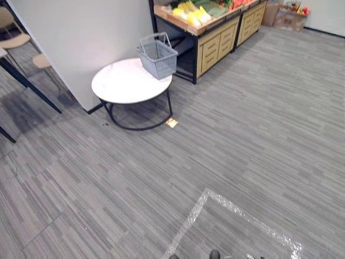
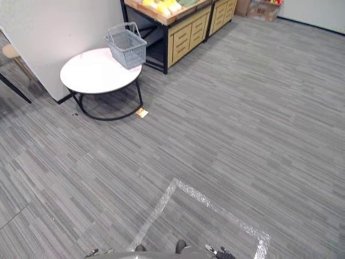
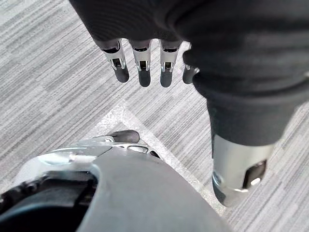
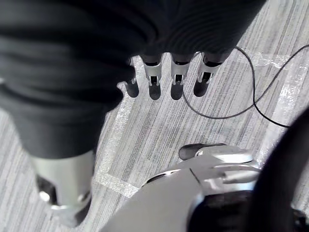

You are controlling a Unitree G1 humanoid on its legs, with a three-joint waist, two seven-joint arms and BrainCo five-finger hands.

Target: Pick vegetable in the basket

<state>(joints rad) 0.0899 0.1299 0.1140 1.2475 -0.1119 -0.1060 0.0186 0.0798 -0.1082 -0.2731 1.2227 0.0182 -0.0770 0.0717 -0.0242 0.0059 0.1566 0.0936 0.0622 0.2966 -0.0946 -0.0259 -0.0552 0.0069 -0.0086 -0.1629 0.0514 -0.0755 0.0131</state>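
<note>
1 grey mesh basket (image 1: 158,55) stands upright at the far edge of a round white table (image 1: 121,86) with a black frame, which rests on the grey striped floor (image 1: 259,124). Just beyond it, a wooden stand (image 1: 218,43) with drawers carries yellow and green produce (image 1: 191,12). A small tan square (image 1: 171,123) lies on the floor beside a table leg. A silvery taped outline (image 1: 242,213) marks the floor nearer the camera.

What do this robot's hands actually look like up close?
The left hand and the right hand look alike: slim silver metal fingers with rounded dark tips, set in a row, and a thicker silver thumb off to one side. A dark ribbed cover wraps the back of each hand and the wrist.
</note>
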